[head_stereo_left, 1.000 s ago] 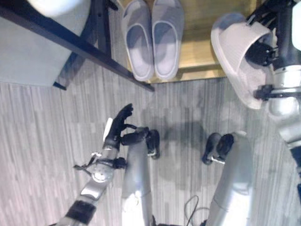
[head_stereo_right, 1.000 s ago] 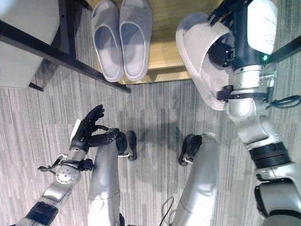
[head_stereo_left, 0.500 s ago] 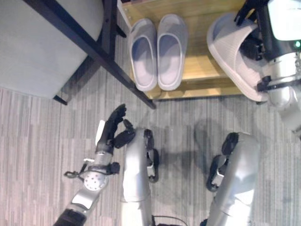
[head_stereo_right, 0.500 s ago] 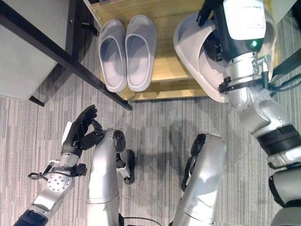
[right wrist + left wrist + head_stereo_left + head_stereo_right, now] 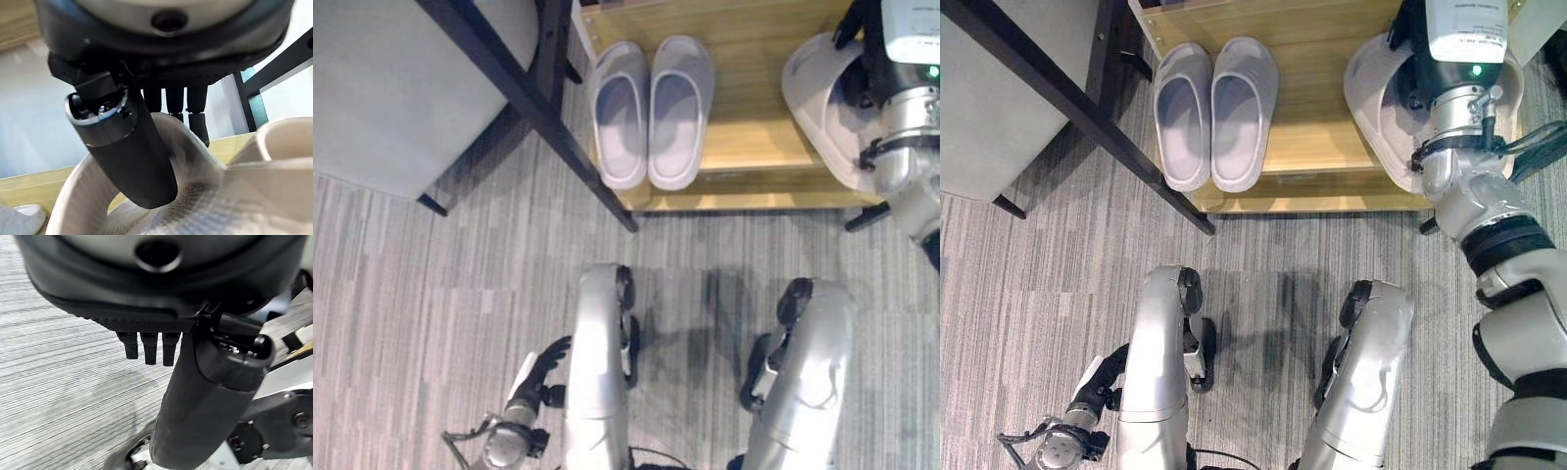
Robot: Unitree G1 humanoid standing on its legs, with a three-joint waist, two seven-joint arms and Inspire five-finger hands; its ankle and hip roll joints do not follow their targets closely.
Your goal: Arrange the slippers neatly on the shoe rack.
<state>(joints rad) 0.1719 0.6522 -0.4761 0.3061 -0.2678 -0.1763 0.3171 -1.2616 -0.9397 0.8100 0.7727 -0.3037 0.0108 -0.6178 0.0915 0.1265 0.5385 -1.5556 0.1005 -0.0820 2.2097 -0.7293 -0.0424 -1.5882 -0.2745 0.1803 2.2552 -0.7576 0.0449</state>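
1. A low wooden shoe rack (image 5: pixel 1312 117) with a pale plank shelf stands on grey striped carpet (image 5: pixel 1028 274), beside a dark metal frame (image 5: pixel 1087 108) that slants across the upper left.
2. A pair of grey-lilac rubber slippers (image 5: pixel 1216 113) lies side by side on the left part of the shelf, the two touching along their inner edges and their near ends close to the shelf's front edge.
3. The right hand (image 5: pixel 127 142) is clamped on a beige open-toe slipper (image 5: pixel 1381 108): in the right wrist view the thumb presses inside the strap while the fingers (image 5: pixel 168 100) curl over its outer side.
4. That beige slipper is roughly level, sole down, over the right end of the shelf, well apart from the grey pair; whether its sole touches the wood cannot be made out.
5. The left hand (image 5: pixel 205 396) hangs low above the carpet, holding nothing; its fingers (image 5: pixel 149 347) appear loosely bent rather than closed, though the view is too close to be sure.
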